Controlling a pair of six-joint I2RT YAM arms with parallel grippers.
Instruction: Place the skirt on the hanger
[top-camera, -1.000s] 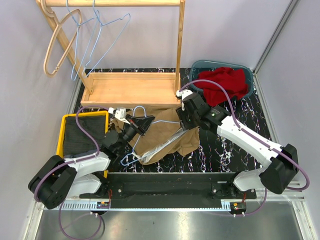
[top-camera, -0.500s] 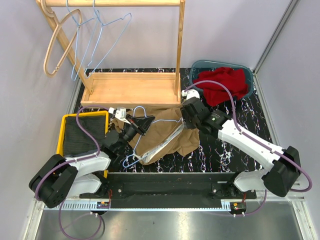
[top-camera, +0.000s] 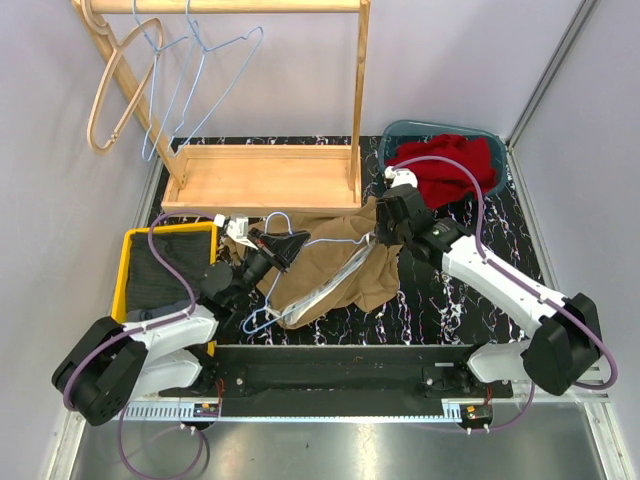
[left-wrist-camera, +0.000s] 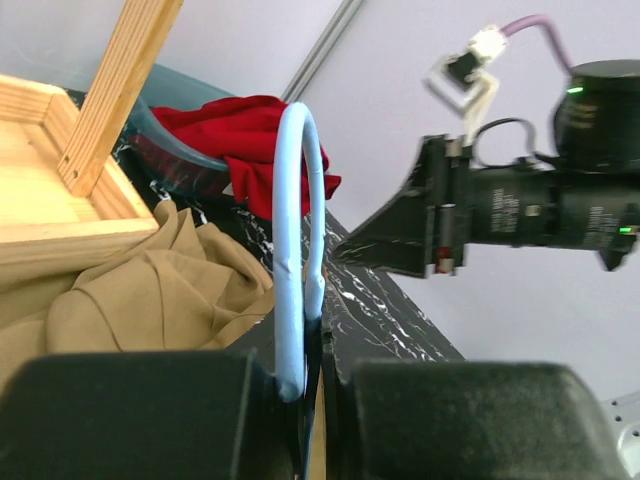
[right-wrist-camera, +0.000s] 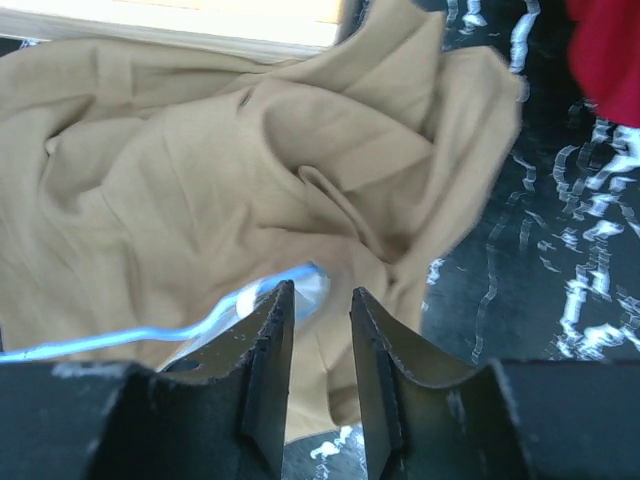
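Note:
The tan skirt (top-camera: 335, 268) lies crumpled on the black marbled table, in front of the wooden rack base. A blue wire hanger (top-camera: 330, 243) lies across and partly inside it. My left gripper (top-camera: 285, 245) is shut on the hanger's hook (left-wrist-camera: 298, 220), which stands up between the jaws (left-wrist-camera: 320, 370). My right gripper (top-camera: 385, 230) hovers over the skirt's right edge, jaws a little apart with nothing between them (right-wrist-camera: 320, 300). The skirt (right-wrist-camera: 250, 150) and a stretch of the blue hanger (right-wrist-camera: 150, 332) show beneath it.
A wooden rack (top-camera: 260, 178) with several hangers (top-camera: 165, 80) stands at the back left. A teal bin (top-camera: 490, 140) with red cloth (top-camera: 445, 165) sits at the back right. A yellow basket (top-camera: 135, 240) with dark cloth is at the left.
My right gripper has moved right and back, off the hanger's end, and the skirt's right edge has bunched up beneath it. The left gripper still holds the hook in place.

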